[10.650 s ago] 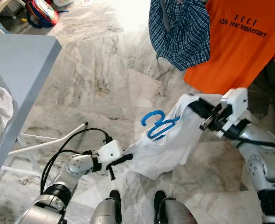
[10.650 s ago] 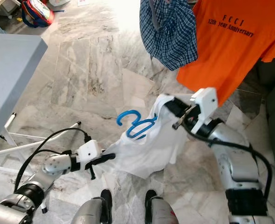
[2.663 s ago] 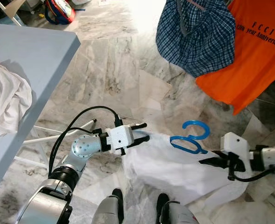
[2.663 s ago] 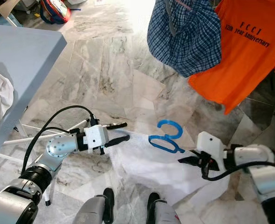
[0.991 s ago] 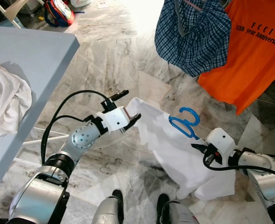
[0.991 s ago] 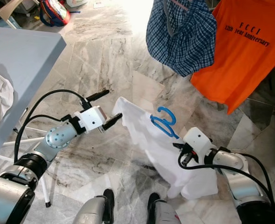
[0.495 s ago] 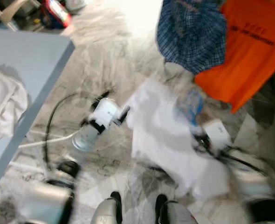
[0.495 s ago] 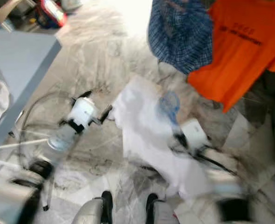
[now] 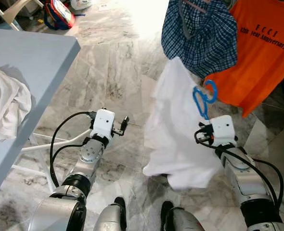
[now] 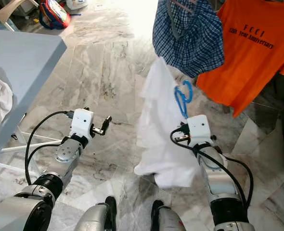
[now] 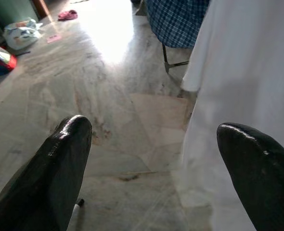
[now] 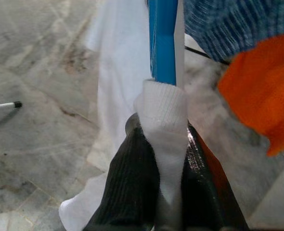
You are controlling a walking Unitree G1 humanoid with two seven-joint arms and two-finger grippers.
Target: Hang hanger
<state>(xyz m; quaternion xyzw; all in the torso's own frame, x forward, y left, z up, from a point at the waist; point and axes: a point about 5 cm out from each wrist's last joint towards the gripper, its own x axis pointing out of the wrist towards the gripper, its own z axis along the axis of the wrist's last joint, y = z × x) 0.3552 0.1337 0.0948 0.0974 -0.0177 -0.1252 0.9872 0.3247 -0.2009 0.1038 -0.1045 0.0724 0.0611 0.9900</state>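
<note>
Aloft, the right gripper (image 12: 157,192) pinches a bright blue plastic hanger (image 9: 202,100) draped with a white cotton shirt (image 9: 173,130).
Beside it hang a blue checked shirt (image 9: 200,33) and an orange printed T-shirt (image 9: 257,53); the left gripper (image 11: 156,168), fingers spread, hovers over grey marble flooring (image 9: 113,62) near a grey table (image 9: 21,62).

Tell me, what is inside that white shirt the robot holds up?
A blue hanger: its hook and neck stick out above the white shirt, pinched with the collar by the right hand. The hanger's arms are covered by cloth.
</note>
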